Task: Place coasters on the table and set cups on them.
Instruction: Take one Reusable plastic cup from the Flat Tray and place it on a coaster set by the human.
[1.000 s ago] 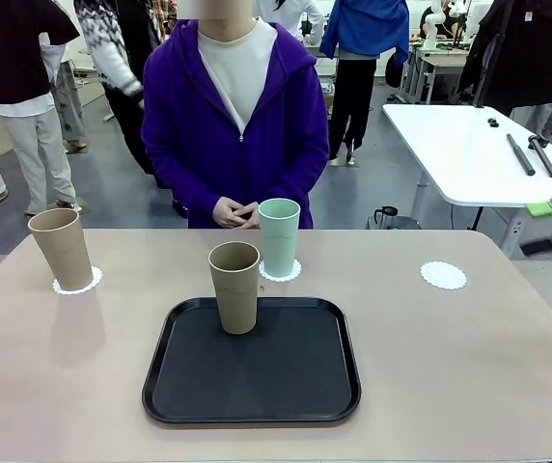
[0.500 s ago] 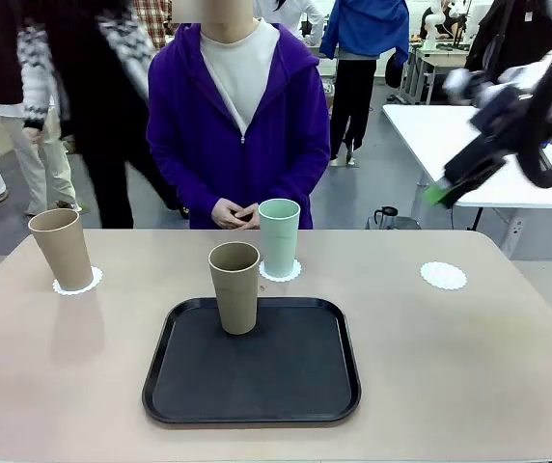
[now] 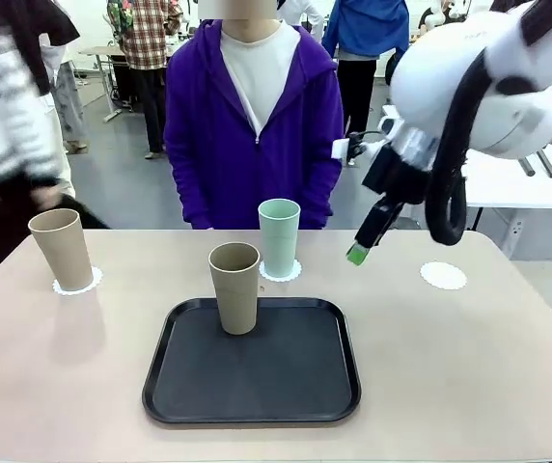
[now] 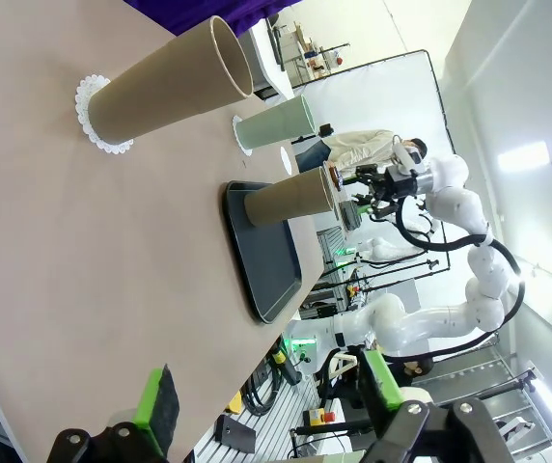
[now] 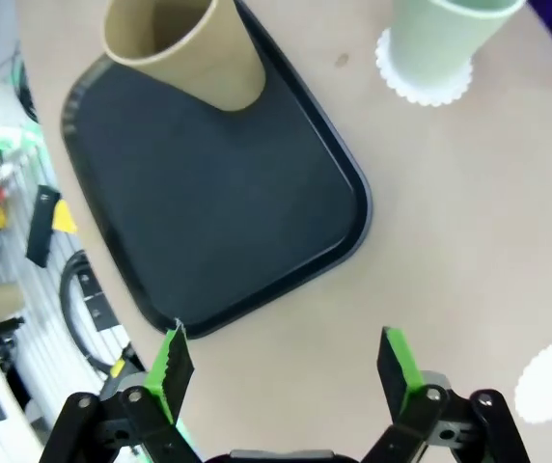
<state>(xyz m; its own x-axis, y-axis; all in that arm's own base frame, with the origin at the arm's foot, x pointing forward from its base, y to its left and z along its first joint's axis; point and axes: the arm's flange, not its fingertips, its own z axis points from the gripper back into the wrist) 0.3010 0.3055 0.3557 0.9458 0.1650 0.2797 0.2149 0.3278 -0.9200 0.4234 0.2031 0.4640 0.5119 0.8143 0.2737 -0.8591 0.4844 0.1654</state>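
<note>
Hovering with the right gripper (image 3: 357,253) spread wide and empty above the table (image 3: 469,367).
Pointing down between the mint cup (image 3: 279,237) and the bare coaster (image 3: 444,276); showing that cup and one beige cup (image 3: 61,249) sitting on other coasters (image 3: 76,285), a second beige cup (image 3: 234,289) standing in the black tray (image 3: 286,376); holding the left gripper (image 4: 266,395) parted, grasping nothing, near the table's edge.

Your right arm (image 3: 469,87) coming in from the upper right, wrist tilted down toward the left, your right gripper (image 3: 359,249) pointing downward, jaws spread wide and empty, your left gripper (image 4: 266,395) likewise spread wide, nothing between its fingers (image 4: 157,410).
</note>
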